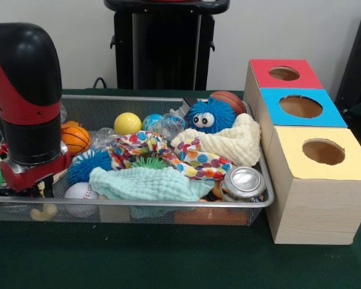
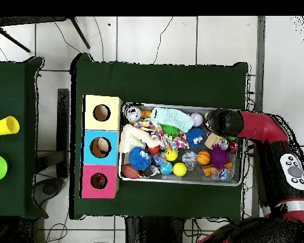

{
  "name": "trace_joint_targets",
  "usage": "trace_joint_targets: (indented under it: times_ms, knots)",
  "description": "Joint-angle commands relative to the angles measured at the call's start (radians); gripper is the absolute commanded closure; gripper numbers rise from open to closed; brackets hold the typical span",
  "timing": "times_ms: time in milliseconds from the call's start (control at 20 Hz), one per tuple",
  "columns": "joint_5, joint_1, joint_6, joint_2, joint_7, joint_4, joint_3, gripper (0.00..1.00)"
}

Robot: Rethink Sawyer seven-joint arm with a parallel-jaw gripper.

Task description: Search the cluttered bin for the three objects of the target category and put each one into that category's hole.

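The wire-mesh bin [image 1: 168, 205] is full of balls and cloths. My gripper [image 1: 39, 189] is down inside its left end, beside the white baseball [image 1: 81, 192] and in front of the orange toy basketball [image 1: 75, 137]. A small tan shape [image 1: 45, 212] shows through the mesh just below it; I cannot tell what it is. No toy animal shows plainly. The red-ringed hole [image 1: 284, 73] is on the farthest box at the right. In the overhead view the arm's wrist [image 2: 224, 120] covers the gripper at the bin's [image 2: 180, 182] right end; the red-ringed hole [image 2: 99, 181] is at lower left.
Blue-ringed [image 1: 300, 106] and yellow-ringed [image 1: 323, 152] boxes stand next to the red one. In the bin lie a blue fuzzy ball with googly eyes [image 1: 209, 116], a yellow ball [image 1: 127, 123], a mint cloth [image 1: 144, 183], a cream cloth [image 1: 228, 144] and a silver can [image 1: 245, 180].
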Motion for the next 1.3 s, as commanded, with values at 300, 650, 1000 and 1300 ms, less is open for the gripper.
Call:
trace_joint_targets:
  times_ms: [300, 650, 1000, 1300]
  knots:
    - [0.083, 0.080, 0.089, -0.144, 0.176, 0.146, -0.073, 1.00]
    - [0.207, 0.134, 0.201, -0.261, 0.206, 0.207, -0.109, 1.00]
    - [0.311, 0.168, 0.242, -0.332, 0.204, 0.223, -0.122, 1.00]
    - [0.400, 0.174, 0.203, -0.395, 0.199, 0.340, -0.102, 1.00]
